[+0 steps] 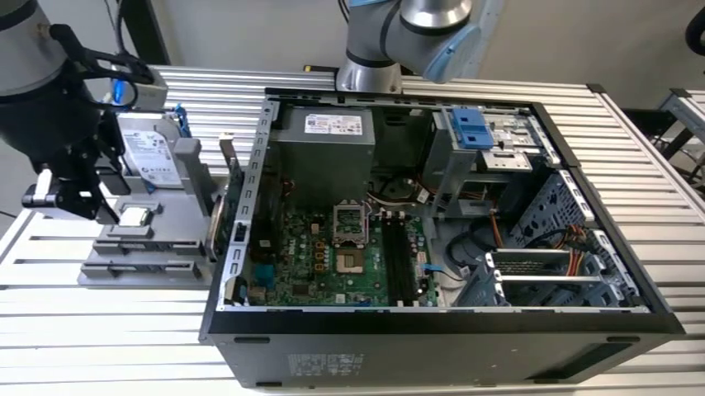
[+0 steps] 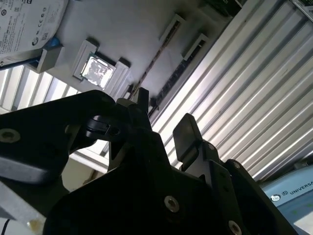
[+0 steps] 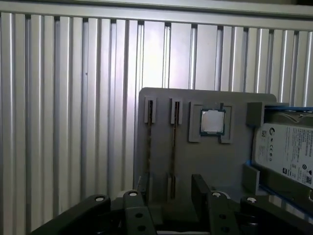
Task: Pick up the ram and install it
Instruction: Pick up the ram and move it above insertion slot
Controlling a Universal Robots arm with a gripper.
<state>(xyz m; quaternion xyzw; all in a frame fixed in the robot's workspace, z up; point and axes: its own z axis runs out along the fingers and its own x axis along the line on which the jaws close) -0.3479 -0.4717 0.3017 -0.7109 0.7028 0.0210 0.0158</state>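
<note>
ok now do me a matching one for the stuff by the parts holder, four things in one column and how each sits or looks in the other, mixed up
Column A
1. ram
2. processor chip
3. hard drive
4. gripper

Column B
a. open, holding nothing, over the grey holder
b. lying flat in a square recess
c. standing edge-on in a narrow slot
d. white label on top, blue brackets at its sides

Pairs: 1-c, 2-b, 3-d, 4-a
</note>
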